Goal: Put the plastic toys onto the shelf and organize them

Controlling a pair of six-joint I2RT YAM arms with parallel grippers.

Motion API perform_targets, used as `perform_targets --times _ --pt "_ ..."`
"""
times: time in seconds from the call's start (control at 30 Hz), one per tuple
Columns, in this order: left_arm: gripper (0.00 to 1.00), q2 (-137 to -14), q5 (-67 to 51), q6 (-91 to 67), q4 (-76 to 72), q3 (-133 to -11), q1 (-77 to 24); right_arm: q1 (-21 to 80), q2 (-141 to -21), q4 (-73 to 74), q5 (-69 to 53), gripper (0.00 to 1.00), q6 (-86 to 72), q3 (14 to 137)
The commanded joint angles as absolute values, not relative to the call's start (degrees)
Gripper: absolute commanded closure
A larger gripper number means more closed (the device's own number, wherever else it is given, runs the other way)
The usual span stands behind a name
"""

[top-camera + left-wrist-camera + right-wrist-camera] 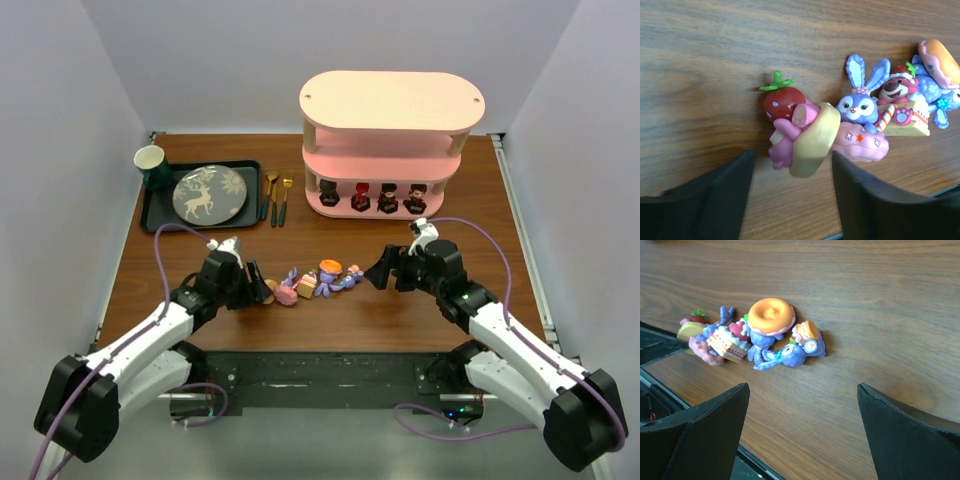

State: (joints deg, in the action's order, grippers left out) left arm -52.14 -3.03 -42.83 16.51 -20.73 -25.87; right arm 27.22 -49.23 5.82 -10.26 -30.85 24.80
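The pink three-tier shelf [390, 140] stands at the back right, with four dark black/red figurines [385, 198] in a row on its bottom tier. The other toys lie in a cluster [315, 282] at mid-table between my arms. My left gripper [258, 284] is open at the cluster's left end. In the left wrist view its jaws [792, 195] stand apart just short of a pink strawberry toy [800, 130], with a blue bunny [860, 100] and a red bear on cake [900, 107] beyond. My right gripper [378, 275] is open and empty, right of the cluster. Its view [802, 435] shows an orange-topped bunny [771, 317] and a lying bunny [795, 352] ahead.
A black tray [160, 218] with a deer plate [208, 194] sits at the back left, a green cup [152, 165] at its corner. Three gold utensils [278, 195] lie between tray and shelf. A black base rail [320, 375] runs along the near edge.
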Motion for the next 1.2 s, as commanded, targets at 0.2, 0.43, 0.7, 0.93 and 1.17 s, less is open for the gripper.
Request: perform_targets --times 0.2,0.43,0.7,0.93,1.17 --pt "0.74 -55.8 -8.0 -42.6 4.9 -18.2 -26.8 27.9 -47.3 2.6 -12.0 0.08 -31.9 23.6" --pt "1.00 -49.1 -6.4 -38.2 7.6 -20.8 -28.8 28.7 -48.1 3.1 -15.2 0.08 -31.8 26.4" --pt "1.00 -45.7 7.4 -27.5 12.3 -30.0 -43.1 31.5 -48.1 7.6 -17.4 0.08 -32.8 31.8" --pt "1.00 -50.3 17.3 -13.0 8.8 -35.4 -60.3 33.7 -49.5 14.9 -20.3 0.08 -34.5 41.2" --pt "1.00 -56.0 24.4 4.7 0.9 -37.2 -68.7 34.4 -50.8 22.1 -20.1 0.09 -36.8 47.4"
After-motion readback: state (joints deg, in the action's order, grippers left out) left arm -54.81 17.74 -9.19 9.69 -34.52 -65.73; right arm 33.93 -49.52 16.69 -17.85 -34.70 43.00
